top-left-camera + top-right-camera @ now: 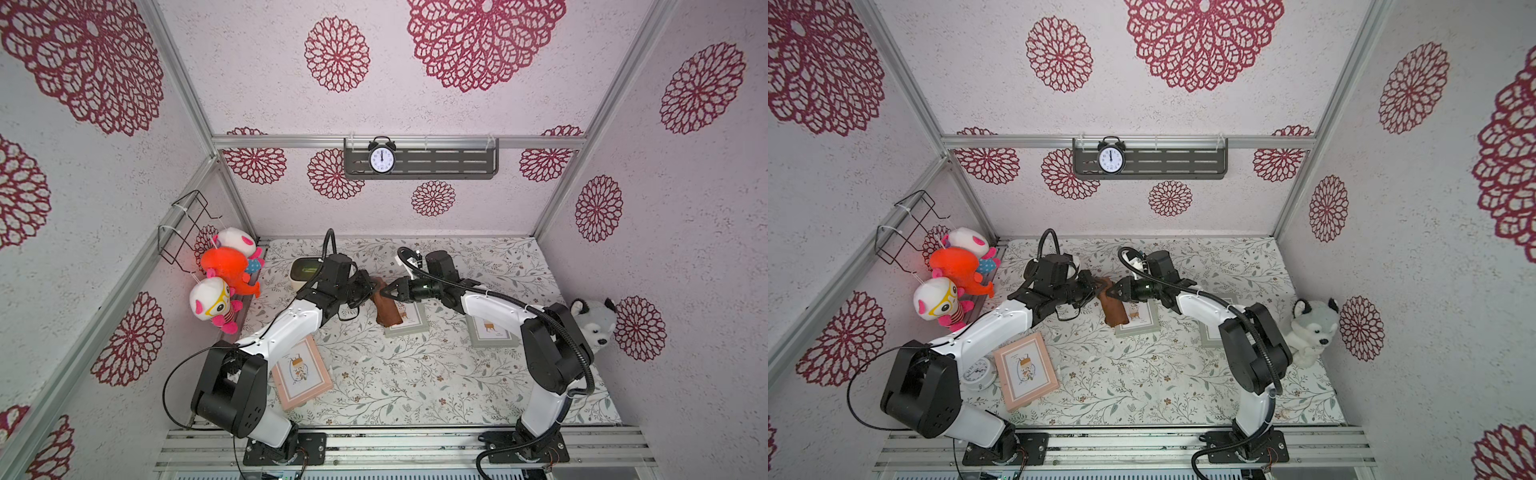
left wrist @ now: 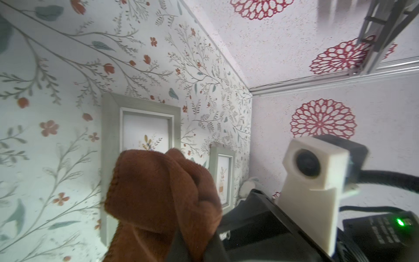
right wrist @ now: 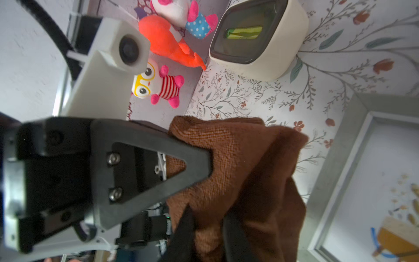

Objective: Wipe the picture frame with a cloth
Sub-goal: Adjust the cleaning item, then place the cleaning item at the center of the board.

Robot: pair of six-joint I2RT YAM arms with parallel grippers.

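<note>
Brown microfibre cloth, small and plain, is bunched at its upper end inside the left tool, whose jaws are clamped tight on it. Facing that tool almost tip to tip, the right tool has its jaws partly apart with a fold of the same cloth between them. The right wrist view does not settle whether they press the fabric.

Below both tools the cloth hangs down. In both top views its lower end overlaps the side of a grey rectangular picture frame nearest the left tool. I cannot tell whether it rests on the frame or hangs just above. The frame lies flat on the floral-patterned tabletop, under the right tool. Beyond the right tool lies a second grey picture frame, near the first.

The main risk, as I judge it, is the right tool drawing away with that fold snagged on a finger, dragging the cloth out of the left tool's small bite. The tools are close enough to knock together. The frame looks loose, so a bunched, narrow wipe may push it toward its neighbour.
</note>
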